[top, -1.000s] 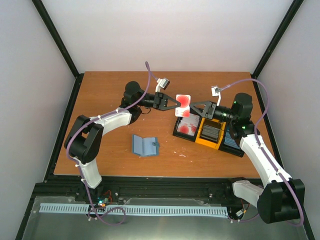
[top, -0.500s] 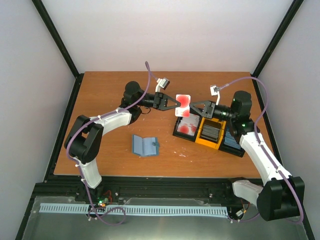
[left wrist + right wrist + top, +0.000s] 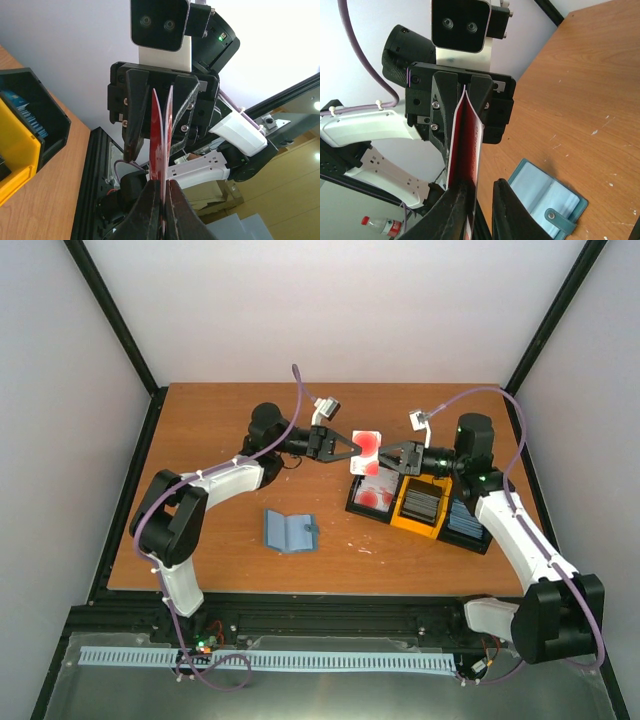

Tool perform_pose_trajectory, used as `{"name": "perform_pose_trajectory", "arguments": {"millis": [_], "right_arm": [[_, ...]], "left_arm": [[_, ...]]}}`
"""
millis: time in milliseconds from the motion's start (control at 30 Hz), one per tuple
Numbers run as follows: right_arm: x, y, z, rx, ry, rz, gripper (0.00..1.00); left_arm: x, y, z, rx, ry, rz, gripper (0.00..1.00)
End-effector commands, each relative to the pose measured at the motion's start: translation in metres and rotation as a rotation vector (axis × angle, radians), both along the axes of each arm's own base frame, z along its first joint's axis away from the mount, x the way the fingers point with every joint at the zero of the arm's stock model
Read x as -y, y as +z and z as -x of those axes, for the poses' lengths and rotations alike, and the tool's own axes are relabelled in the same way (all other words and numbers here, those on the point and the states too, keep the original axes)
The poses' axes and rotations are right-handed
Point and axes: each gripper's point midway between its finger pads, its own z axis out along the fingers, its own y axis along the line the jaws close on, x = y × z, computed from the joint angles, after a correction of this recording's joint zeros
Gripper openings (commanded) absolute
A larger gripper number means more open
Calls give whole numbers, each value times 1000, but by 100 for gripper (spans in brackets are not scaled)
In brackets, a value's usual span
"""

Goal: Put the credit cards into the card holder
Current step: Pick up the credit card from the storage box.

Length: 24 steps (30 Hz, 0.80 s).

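My left gripper (image 3: 356,448) is shut on two credit cards (image 3: 368,439), red and red-and-white, held on edge above the tray. In the left wrist view the fingers (image 3: 163,186) pinch the cards (image 3: 161,135), which splay apart at their far end. My right gripper (image 3: 386,454) faces it, open, its jaws on either side of the cards' free end. In the right wrist view (image 3: 482,184) the cards (image 3: 467,140) lie against one finger, with a gap to the other. The teal-blue card holder (image 3: 290,530) lies open on the table and also shows in the right wrist view (image 3: 545,195).
A black-and-yellow three-compartment tray (image 3: 421,525) sits at the right, under both grippers, with red cards in its left compartment (image 3: 376,492) and blue cards in its right one. It shows in the left wrist view (image 3: 20,150). The card holder lies left of the tray.
My right gripper has moved left toward the cards, so its open jaws now straddle their free end. The left gripper and the cards have stayed put.
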Motion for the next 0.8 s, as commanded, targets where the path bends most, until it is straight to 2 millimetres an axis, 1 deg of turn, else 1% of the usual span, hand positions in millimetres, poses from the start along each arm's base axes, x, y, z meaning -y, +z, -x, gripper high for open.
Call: {"name": "perform_pose_trajectory", "arguments": {"millis": [0, 100, 167, 267, 433, 533, 600, 700, 767], "right_arm": [[-8, -9, 8, -47, 76, 7, 15], [-9, -8, 6, -66, 89, -11, 15], [-10, -5, 3, -78, 84, -37, 10], [-11, -5, -4, -123, 67, -60, 3], [-7, -20, -22, -201, 16, -54, 3], [-1, -23, -32, -222, -11, -57, 3], [3, -27, -38, -240, -29, -57, 3], [9, -38, -46, -283, -48, -53, 3], [12, -45, -49, -310, -56, -51, 3]], "left_arm": [[9, 7, -4, 44, 20, 5, 1], [11, 5, -8, 37, 28, -12, 1], [13, 2, -12, 10, 29, -21, 1], [16, -7, -20, -68, 29, -42, 5], [14, -21, -33, -185, 41, -60, 13], [12, -30, -43, -219, 60, -79, 18], [13, -35, -47, -231, 61, -88, 18], [16, -42, -53, -249, 62, -96, 18], [18, -48, -58, -267, 65, -103, 16]]}}
